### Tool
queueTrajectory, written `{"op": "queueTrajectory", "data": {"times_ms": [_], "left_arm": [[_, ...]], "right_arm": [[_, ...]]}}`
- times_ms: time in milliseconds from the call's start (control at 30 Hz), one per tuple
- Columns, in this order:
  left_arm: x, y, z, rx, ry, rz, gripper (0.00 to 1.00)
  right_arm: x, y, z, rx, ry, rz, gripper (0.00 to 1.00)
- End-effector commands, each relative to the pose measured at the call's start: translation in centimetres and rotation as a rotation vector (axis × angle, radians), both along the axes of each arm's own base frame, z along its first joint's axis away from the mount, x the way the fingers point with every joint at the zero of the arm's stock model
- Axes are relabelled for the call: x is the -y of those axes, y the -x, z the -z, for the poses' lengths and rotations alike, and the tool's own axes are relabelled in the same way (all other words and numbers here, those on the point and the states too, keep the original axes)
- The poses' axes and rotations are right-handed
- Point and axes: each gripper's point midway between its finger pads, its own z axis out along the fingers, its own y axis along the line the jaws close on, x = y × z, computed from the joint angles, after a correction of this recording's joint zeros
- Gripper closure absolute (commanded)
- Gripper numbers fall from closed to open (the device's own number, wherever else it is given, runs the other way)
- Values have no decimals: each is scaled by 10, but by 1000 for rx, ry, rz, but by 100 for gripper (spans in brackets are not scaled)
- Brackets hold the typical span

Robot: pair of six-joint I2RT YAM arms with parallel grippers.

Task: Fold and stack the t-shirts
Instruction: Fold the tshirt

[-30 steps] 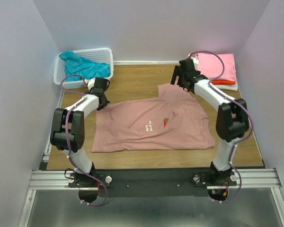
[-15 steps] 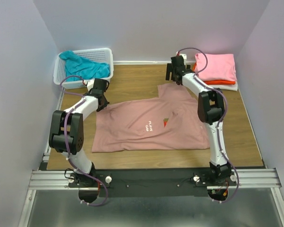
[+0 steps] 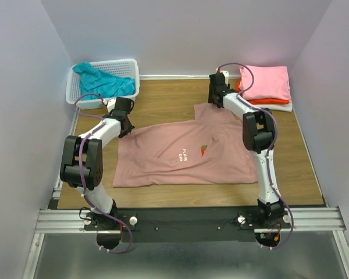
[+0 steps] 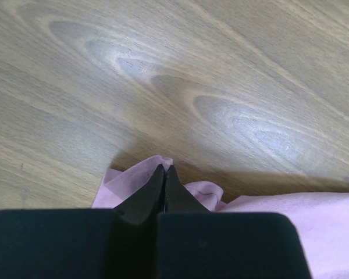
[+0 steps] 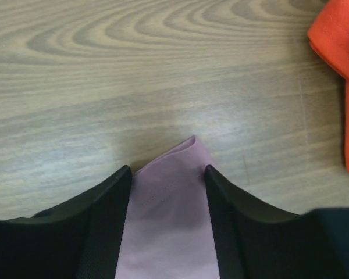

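A dusty-pink t-shirt [image 3: 186,154] with a small print lies spread flat in the middle of the wooden table. My left gripper [image 3: 123,120] sits at its far left corner, and in the left wrist view that gripper [image 4: 164,170] is shut on a pinch of the pink cloth [image 4: 131,181]. My right gripper [image 3: 216,96] is over the shirt's far right corner. Seen from the right wrist, it [image 5: 167,168] is open, its jaws standing either side of the pointed cloth corner [image 5: 171,215]. A stack of folded t-shirts [image 3: 266,83], bright pink over orange over white, lies at the back right.
A white lattice basket [image 3: 134,72] at the back left holds a crumpled teal t-shirt [image 3: 104,83]. The orange shirt's edge [image 5: 340,52] shows just right of my right gripper. Bare wood [image 3: 168,102] lies between the basket and the stack. Walls close in on three sides.
My right arm has swung left and lowered its gripper onto the shirt's far right corner, and its jaws have narrowed around the cloth. The left arm has stayed put.
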Motion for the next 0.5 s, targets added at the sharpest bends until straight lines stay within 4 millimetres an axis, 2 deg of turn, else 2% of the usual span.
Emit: {"op": "queueTrajectory", "data": {"times_ms": [0, 33, 200, 300, 333, 400, 433, 467], "left_arm": [[2, 0, -7, 21, 6, 9, 100], [3, 0, -7, 23, 6, 9, 100], [6, -3, -10, 29, 15, 18, 100], [8, -5, -14, 38, 13, 29, 100], [9, -6, -17, 44, 13, 31, 100], [9, -6, -21, 50, 13, 32, 100], [11, -6, -24, 57, 14, 35, 100], [10, -5, -24, 58, 15, 34, 100]], "right_arm": [[14, 22, 9, -60, 43, 44, 48], [15, 24, 6, -58, 38, 53, 59], [16, 24, -5, -38, 31, 70, 79], [16, 21, -14, -19, 30, 73, 96], [16, 20, -18, -12, 27, 73, 100], [16, 19, -29, 7, 27, 74, 100], [16, 19, -41, 25, 21, 73, 100], [16, 23, -42, 20, 18, 70, 100]]}}
